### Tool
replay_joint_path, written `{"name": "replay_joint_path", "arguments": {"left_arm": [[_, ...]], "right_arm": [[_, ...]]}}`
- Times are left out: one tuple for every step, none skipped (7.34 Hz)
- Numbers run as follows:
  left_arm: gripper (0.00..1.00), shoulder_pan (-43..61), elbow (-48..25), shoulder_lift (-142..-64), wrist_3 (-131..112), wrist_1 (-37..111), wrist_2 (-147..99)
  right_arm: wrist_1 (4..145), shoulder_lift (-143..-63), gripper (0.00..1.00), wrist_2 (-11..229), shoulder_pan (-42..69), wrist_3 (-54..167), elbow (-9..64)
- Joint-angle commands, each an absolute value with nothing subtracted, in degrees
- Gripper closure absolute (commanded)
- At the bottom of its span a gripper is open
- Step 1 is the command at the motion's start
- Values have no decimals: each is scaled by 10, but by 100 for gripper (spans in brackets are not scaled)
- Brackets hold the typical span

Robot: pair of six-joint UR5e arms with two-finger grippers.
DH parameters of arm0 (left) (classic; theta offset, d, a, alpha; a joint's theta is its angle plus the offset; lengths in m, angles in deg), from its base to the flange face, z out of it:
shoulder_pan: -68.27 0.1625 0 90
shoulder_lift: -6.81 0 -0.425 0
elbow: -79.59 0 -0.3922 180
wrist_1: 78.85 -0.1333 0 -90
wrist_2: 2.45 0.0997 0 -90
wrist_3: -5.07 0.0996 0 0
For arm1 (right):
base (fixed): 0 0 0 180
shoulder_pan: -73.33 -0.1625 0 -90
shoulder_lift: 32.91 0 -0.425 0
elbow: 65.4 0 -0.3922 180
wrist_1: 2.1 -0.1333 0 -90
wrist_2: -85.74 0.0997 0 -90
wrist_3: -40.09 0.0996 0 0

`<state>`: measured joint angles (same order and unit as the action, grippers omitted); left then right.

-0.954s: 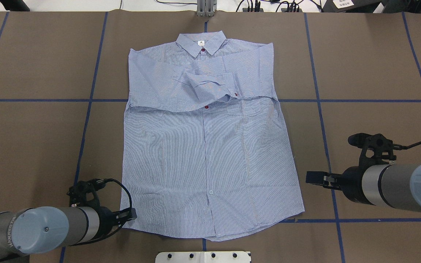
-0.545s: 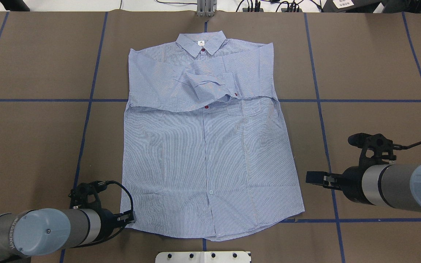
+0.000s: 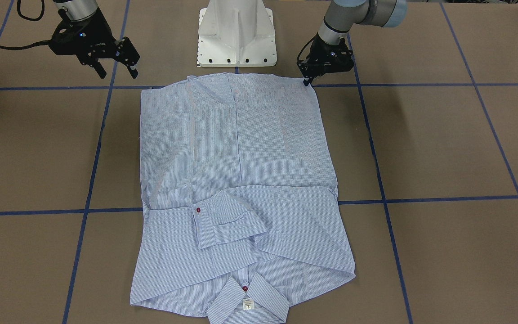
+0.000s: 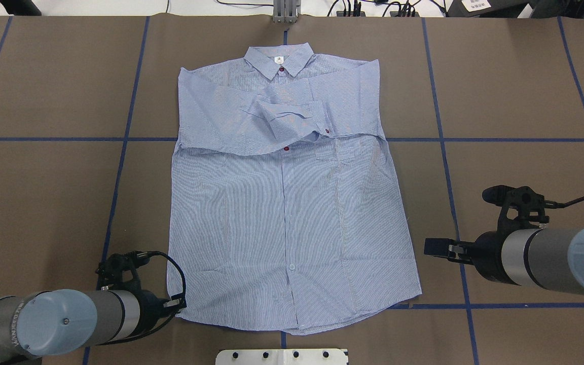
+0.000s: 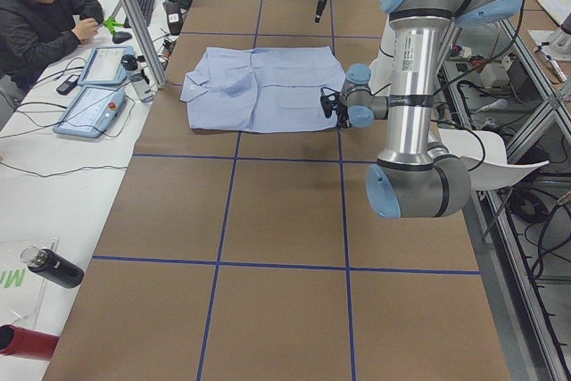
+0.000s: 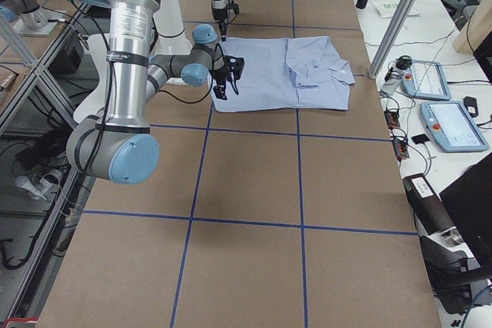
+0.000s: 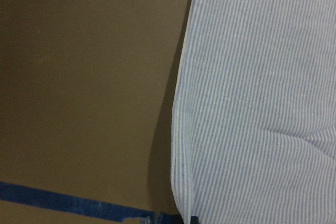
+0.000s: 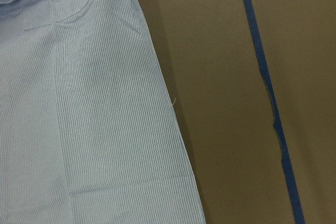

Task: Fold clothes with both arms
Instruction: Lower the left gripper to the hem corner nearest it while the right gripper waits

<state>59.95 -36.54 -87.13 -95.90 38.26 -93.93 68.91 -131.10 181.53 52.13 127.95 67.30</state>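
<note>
The light-blue striped shirt point(image 4: 282, 213) lies flat on the brown table, collar at the far side, both sleeves folded across the chest. It also shows in the front view point(image 3: 236, 153). My left gripper point(image 4: 179, 303) is low at the shirt's near left hem corner, which the front view point(image 3: 306, 81) also shows; its jaws are shut. The left wrist view shows only the shirt's edge point(image 7: 252, 103). My right gripper point(image 3: 117, 71) is open and empty, held off the shirt's right side near the hem point(image 4: 434, 247).
The white pedestal base point(image 3: 236, 33) stands just in front of the shirt's hem. Blue tape lines point(image 4: 119, 167) cross the table. A metal post point(image 4: 285, 10) stands at the far edge. An operator point(image 5: 45, 15) sits by tablets beyond the far side.
My left gripper has shifted slightly toward the table's near edge, staying at the hem corner. The shirt and the right arm have not moved.
</note>
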Motion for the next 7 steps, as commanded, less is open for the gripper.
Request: {"name": "replay_joint_path", "arguments": {"left_arm": [[100,600,-401,-873,-957,337,-952],[100,600,-400,-874,-957,336,-954],[100,600,-400,-874,-957,337,-955],[100,601,-399,-873,-957,339,-954],[100,601,-398,-874,-957,342,-954],[100,601,-399,-873,-957,342,-953],[100,602,-399,-874,-957,342,-952]], "right_arm": [[688,-1312,0,1798,544,1309,668],[685,-1315,0,1762,567,1319,666],[682,-1319,0,1758,574,1327,666],[681,-1320,0,1747,582,1329,666],[671,-1323,0,1735,591,1329,666],[652,-1334,0,1733,599,1335,660],[618,-1345,2,1708,615,1344,646]]}}
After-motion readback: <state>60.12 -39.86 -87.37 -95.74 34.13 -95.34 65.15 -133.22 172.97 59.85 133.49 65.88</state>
